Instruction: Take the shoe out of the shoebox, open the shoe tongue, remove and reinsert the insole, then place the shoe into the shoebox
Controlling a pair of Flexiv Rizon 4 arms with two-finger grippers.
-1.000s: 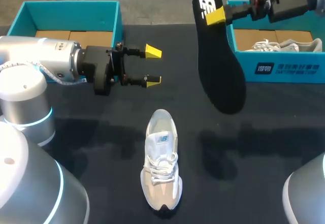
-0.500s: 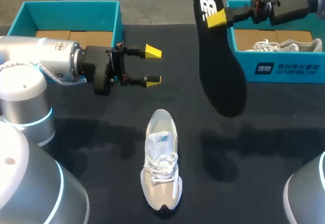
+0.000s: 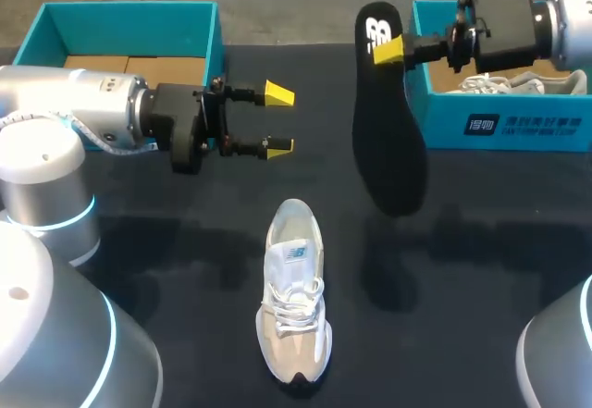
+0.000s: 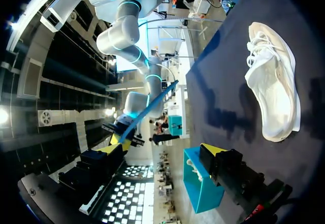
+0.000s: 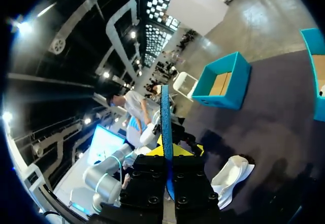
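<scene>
Above the desk [image 3: 499, 241], the insole [image 3: 388, 140] is clamped at its heel by the right pincer [image 3: 390, 49], toe hanging down; it is judged light and bendy, best gripped at the heel. The shoe [image 3: 294, 297] lies on the desk near the open left pincer [image 3: 279, 119].

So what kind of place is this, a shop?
Probably a robot lab bench, not a shop: two grey robot arms flank a black table, the right gripper holds a long black insole up, with a white lace-up sneaker and two teal cardboard shoeboxes.
</scene>
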